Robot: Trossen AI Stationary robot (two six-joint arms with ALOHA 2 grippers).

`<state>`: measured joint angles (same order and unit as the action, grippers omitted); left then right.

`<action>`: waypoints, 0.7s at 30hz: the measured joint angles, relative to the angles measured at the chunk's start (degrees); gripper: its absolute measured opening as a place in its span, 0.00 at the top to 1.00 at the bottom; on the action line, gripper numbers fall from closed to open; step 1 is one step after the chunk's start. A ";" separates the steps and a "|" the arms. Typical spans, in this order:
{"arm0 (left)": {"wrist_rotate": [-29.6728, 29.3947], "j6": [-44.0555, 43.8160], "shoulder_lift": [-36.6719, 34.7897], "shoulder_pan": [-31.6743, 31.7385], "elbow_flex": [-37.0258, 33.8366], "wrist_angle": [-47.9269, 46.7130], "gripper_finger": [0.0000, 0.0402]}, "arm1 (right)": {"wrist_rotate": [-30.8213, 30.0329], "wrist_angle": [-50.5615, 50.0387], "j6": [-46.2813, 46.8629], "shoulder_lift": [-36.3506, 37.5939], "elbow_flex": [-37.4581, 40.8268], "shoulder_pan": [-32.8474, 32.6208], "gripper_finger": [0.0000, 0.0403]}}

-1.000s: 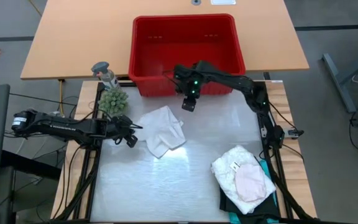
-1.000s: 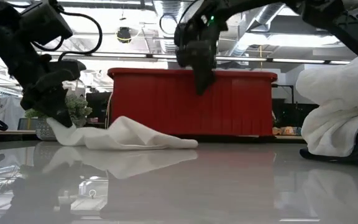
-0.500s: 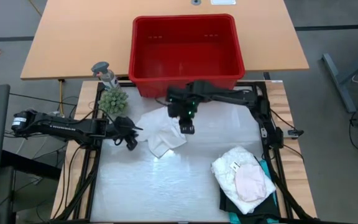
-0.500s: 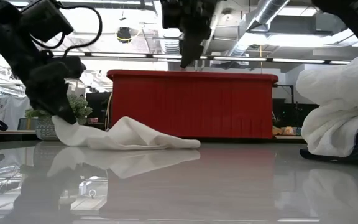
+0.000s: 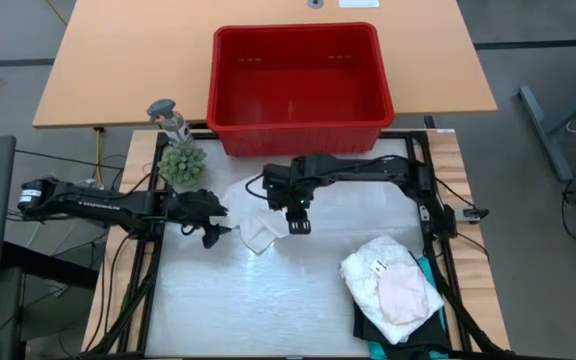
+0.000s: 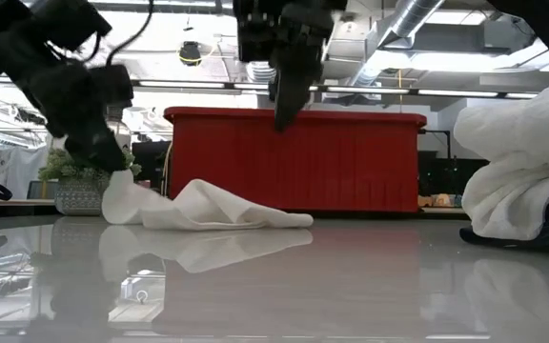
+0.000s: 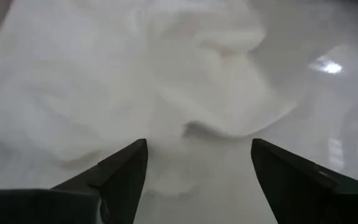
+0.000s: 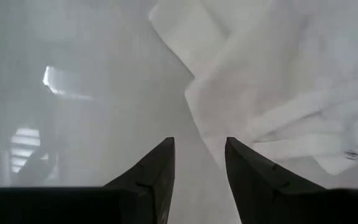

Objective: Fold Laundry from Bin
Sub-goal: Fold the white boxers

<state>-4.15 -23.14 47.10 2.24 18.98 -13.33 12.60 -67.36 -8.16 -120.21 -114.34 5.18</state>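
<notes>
Two dark grippers now crowd the small white crumpled cloth (image 5: pixel 258 225) at the middle of your shiny white table (image 5: pixel 268 310). A second ago the left gripper (image 5: pixel 213 230) was pinched on the cloth's left edge; its fingers now stand spread, the cloth lying loose between and ahead of them in the left wrist view, and the edge it carried has bunched inward. The right gripper (image 5: pixel 298 222) has swung forward from beside the red slotted plastic bin (image 5: pixel 298 125) and hangs over the cloth's right side, its fingers partly apart with nothing between them, well clear of the fabric in the low view.

Judged from this, a fold or drag has just been let go, and you may be handing the next grab to the right arm. The bin looks empty, so this cloth seems the last piece.

Near the table's front right corner sits the finished stack: a white lacy top (image 5: pixel 378 270) with a pale pink piece on it, over teal and black garments. A small green potted plant (image 5: pixel 182 162) stands just behind the left gripper, close enough to watch.
</notes>
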 joint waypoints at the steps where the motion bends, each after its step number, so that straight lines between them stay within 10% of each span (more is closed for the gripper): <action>1: 0.53 0.25 -0.74 -0.02 0.00 0.67 0.31 | 1.21 2.38 0.11 0.07 2.19 0.03 0.59; 21: -10.26 21.82 -3.42 -4.97 7.21 -4.36 0.31 | -1.34 14.25 -12.06 0.01 14.29 -2.96 0.60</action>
<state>-14.41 -1.33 43.68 -2.73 26.20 -17.69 11.26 -53.11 -20.22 -120.20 -100.05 2.23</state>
